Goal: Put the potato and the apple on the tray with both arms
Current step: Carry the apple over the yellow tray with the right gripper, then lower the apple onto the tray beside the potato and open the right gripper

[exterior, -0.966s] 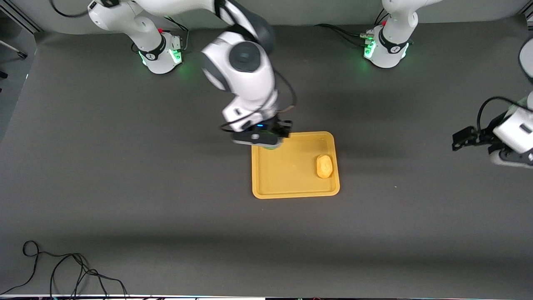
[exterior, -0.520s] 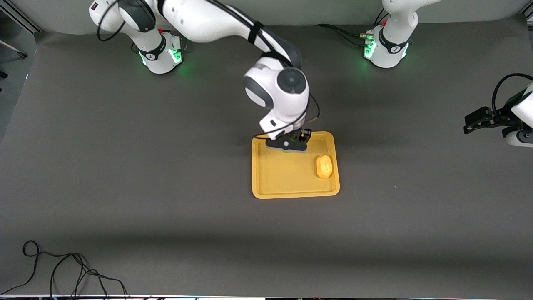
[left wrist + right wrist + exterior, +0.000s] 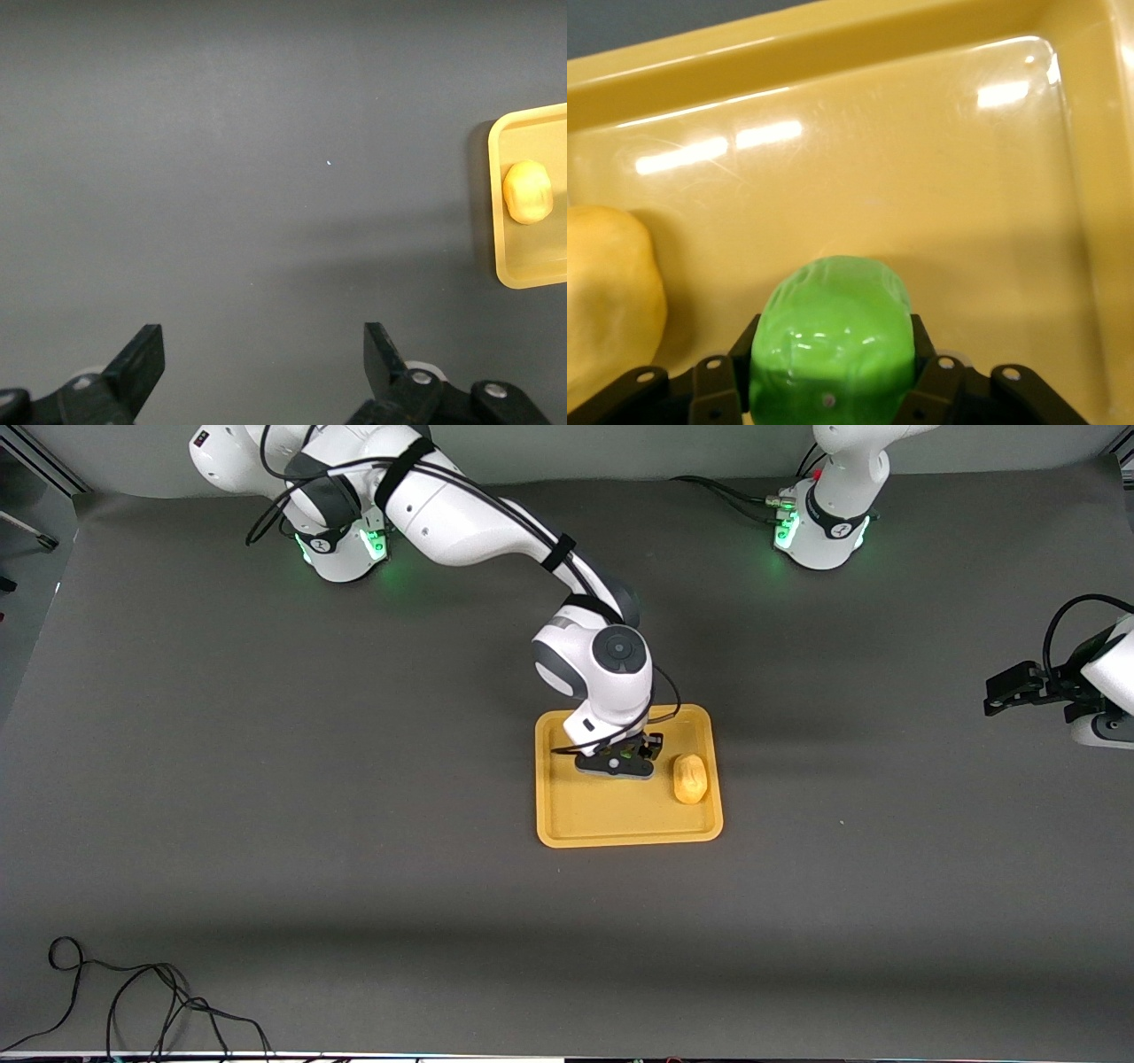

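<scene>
1. Front view shows the tray (image 3: 629, 828) at mid-table with the potato (image 3: 690, 779) already lying on it at about 3 o'clock of the tray's centre, close to the rim toward the left arm's end. That half of the task looks finished.
2. The apple (image 3: 830, 341) is not yet released: the right wrist view shows it clamped between the right gripper (image 3: 617, 764) fingers, low over the tray floor and just beside the potato. I cannot tell whether it touches the tray.
3. What is left, by my judgement, is to open those fingers and lift the right arm away.
4. The left gripper (image 3: 1019, 688) waits over bare table at the left arm's end, roughly 3 o'clock of the tray and well apart; its wrist view shows the fingers (image 3: 140, 361) spread wide, holding nothing.
</scene>
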Robot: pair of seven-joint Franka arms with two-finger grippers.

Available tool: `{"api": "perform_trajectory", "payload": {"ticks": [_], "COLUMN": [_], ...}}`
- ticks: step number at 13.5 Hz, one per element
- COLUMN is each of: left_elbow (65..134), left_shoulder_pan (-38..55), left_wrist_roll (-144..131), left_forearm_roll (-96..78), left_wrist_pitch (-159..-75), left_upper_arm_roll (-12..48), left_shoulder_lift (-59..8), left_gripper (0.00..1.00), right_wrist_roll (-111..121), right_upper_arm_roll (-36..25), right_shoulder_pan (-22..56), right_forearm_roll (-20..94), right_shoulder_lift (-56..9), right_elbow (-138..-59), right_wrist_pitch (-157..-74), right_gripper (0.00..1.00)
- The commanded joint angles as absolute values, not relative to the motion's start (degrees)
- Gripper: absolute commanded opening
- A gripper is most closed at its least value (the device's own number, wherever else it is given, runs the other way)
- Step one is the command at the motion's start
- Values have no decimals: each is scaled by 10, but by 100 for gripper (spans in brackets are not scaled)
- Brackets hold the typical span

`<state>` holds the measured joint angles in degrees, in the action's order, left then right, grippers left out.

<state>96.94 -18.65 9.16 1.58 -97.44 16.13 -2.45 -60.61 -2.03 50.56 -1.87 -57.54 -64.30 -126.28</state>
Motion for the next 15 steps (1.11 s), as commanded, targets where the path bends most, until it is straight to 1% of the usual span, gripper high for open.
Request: {"api": "perform_trajectory", "payload": {"ticks": [1, 2, 4, 7, 9, 12, 13, 15], "left_elbow": [967, 967, 967, 972, 972, 972, 971, 969], "left_shoulder_pan": [-185, -186, -185, -169, -125, -19, 5, 15], "left_wrist_roll": [98, 98, 89, 88, 85, 86, 86, 91], "left_forearm_roll": [25, 25, 25, 25, 25, 23, 22, 15], "left_wrist_pitch": [-970, -972, -971, -962, -960, -958, -958, -958], "left_upper_arm_roll": [163, 163, 163, 158, 122, 15, -11, -21], "left_shoulder_lift": [-25, -25, -25, -24, -22, -18, -18, -18], "left_gripper": [100, 100, 100, 100, 100, 100, 100, 100], "right_wrist_roll": [-618, -619, -617, -614, -610, -579, -545, -448], "right_upper_arm_roll": [-25, -25, -29, -40, -37, -36, -38, -40], "right_shoulder_pan": [504, 503, 498, 495, 473, 441, 425, 376], "right_forearm_roll": [-27, -27, -27, -25, -21, -21, -21, -19], "right_shoulder_lift": [-588, -588, -571, -511, -461, -383, -343, -271], "right_elbow": [-618, -617, -614, -612, -612, -618, -636, -683], "right_wrist_pitch": [-1262, -1262, -1250, -1173, -1112, -1029, -1003, -943], "right_gripper": [70, 100, 100, 100, 100, 100, 100, 100]}}
